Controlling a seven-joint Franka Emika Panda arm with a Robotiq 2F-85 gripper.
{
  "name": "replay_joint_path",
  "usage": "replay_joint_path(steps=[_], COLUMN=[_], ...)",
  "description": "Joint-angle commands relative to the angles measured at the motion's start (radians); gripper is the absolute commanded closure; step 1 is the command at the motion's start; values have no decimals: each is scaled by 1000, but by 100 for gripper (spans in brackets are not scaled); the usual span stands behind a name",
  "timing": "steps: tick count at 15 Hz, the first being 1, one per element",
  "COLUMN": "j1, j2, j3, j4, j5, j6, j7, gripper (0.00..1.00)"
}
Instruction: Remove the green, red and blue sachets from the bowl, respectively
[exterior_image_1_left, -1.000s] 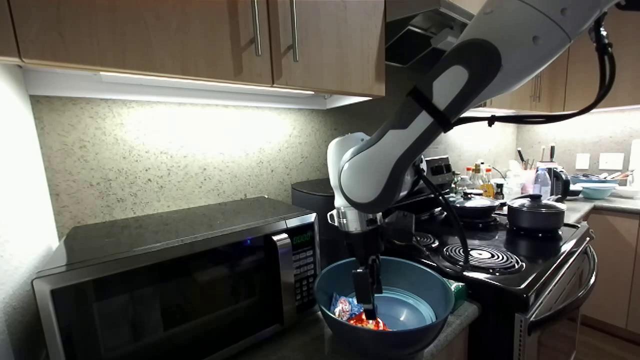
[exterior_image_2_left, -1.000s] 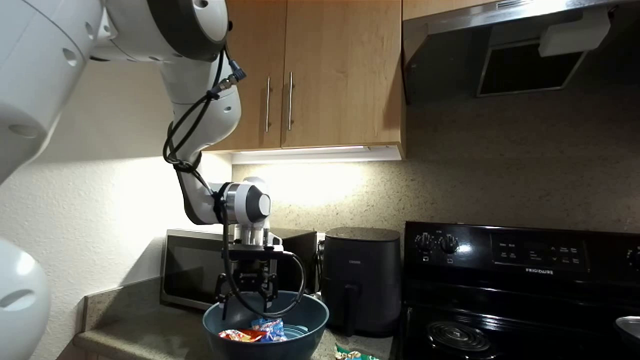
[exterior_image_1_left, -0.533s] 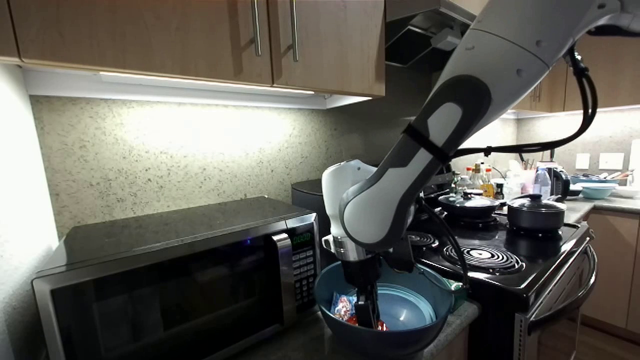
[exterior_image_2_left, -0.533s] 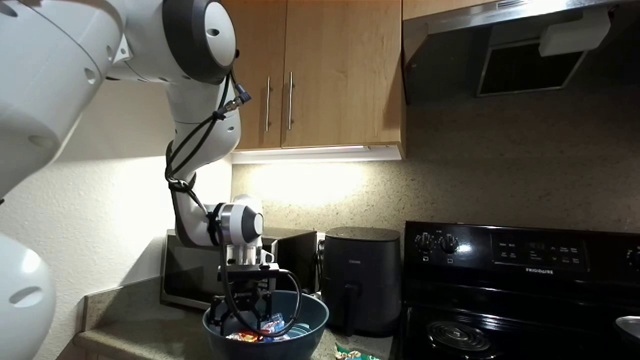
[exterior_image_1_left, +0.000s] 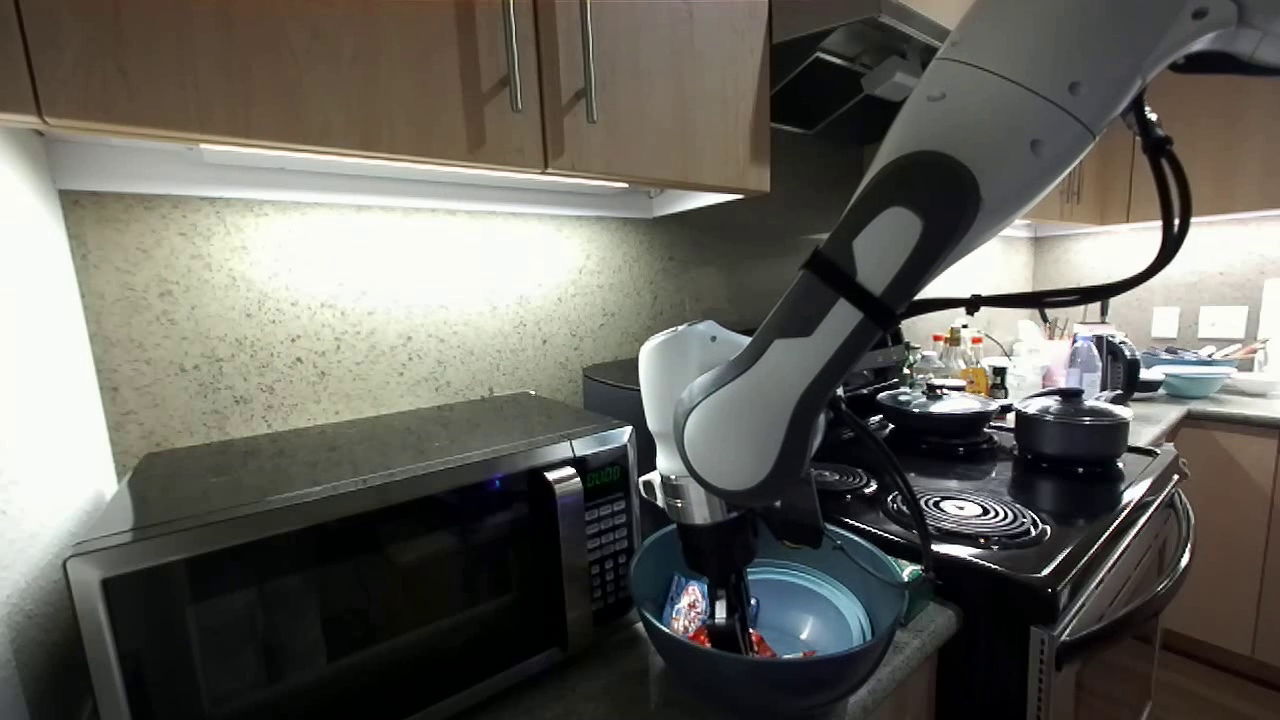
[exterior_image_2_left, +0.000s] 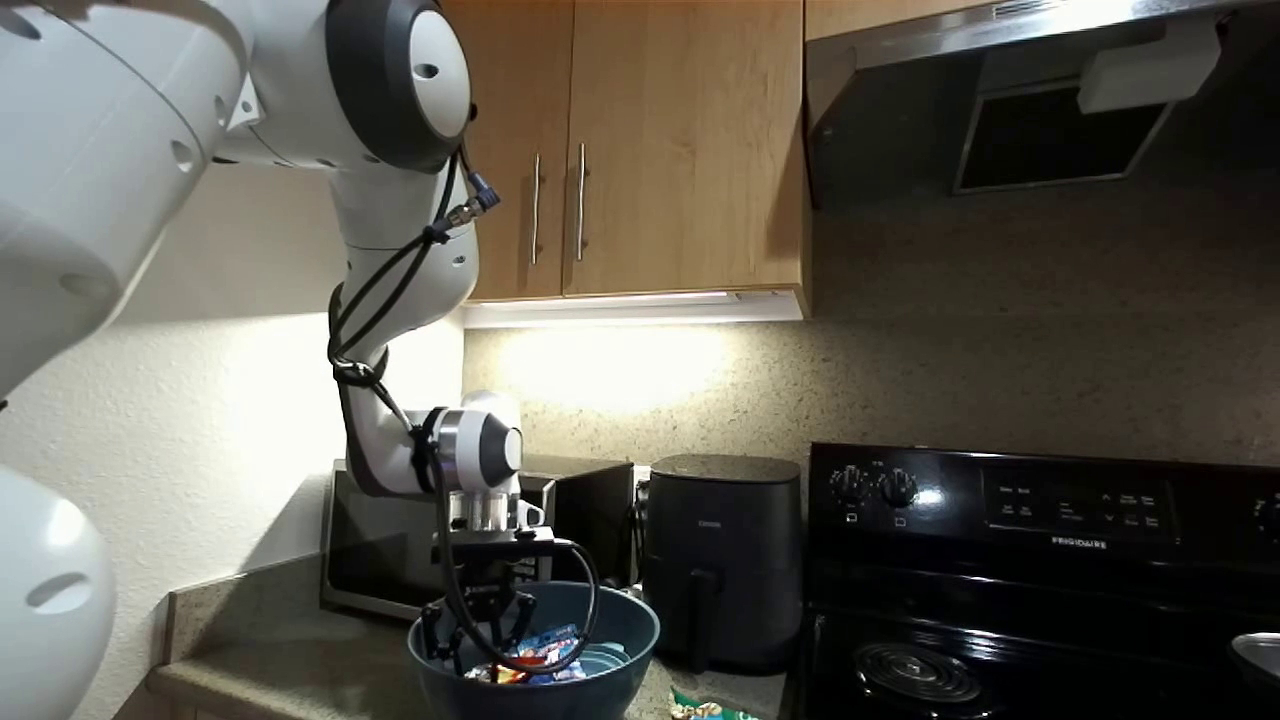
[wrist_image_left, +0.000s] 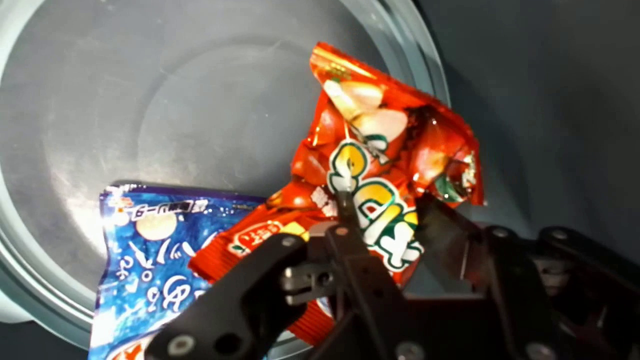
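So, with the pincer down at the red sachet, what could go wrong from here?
The red sachet overlaps the blue sachet in the wrist view, so lifting might drag both. The red one looks crumpled and glossy, and whether the pincer grips it firmly isn't clear, so it could slip. The pincer reaches down inside the bowl; moving sideways too soon may bump its wall.

My arm (exterior_image_1_left: 885, 245) is off-white with charcoal bands (exterior_image_2_left: 383, 90), wrapped by a black strap (exterior_image_1_left: 850, 287) — black cables (exterior_image_1_left: 1055, 297) looped alongside. A silvery collar (exterior_image_1_left: 693, 498) joins my black gripper (wrist_image_left: 385, 200), whose steel-grey screws (wrist_image_left: 181, 345) show round-headed; its fingers (wrist_image_left: 346, 212) seem plain black, though blurred here.
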Motion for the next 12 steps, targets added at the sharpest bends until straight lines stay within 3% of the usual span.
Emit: replay_joint_path(steps=[1, 3, 9, 12], j1=[15, 26, 40, 31], j2=[-62, -110, -256, -317], j3=[-23, -38, -81, -101], j4=[-21, -32, -67, -95], j5=[-52, -102, -305, -472], j6=[49, 65, 38, -36], j7=[78, 132, 353, 535], gripper=[93, 100, 99, 99])
